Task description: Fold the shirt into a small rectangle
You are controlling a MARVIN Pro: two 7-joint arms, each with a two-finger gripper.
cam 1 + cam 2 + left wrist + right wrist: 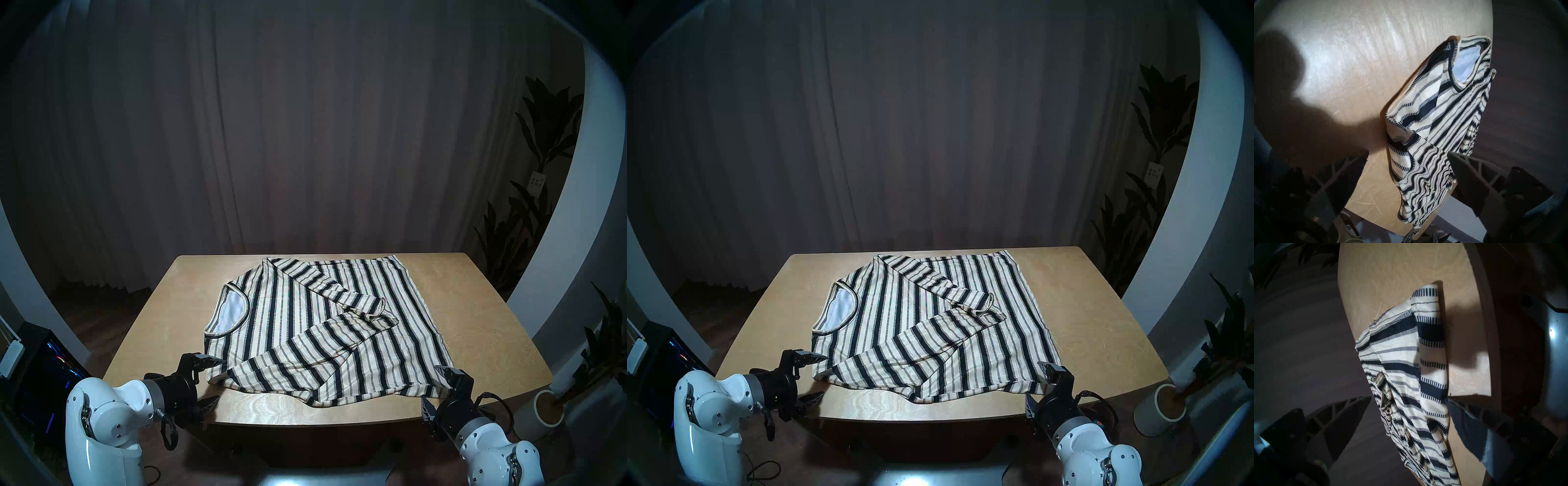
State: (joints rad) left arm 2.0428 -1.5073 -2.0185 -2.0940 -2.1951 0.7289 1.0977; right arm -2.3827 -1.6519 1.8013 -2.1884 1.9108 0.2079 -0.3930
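Two arms are reaching low over the table's (475,305) near edge; left gripper (212,381) and right gripper (432,390) are each gaping wide around one shirt's (322,322) near corners.

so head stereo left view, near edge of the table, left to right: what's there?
left gripper → shirt, its near fold → right gripper → white plant pot off the table's right.

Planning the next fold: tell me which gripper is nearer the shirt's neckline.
Left. The left gripper sits open at the shirt's near left corner, just below the neckline. The right gripper is open at the near right corner, far across.
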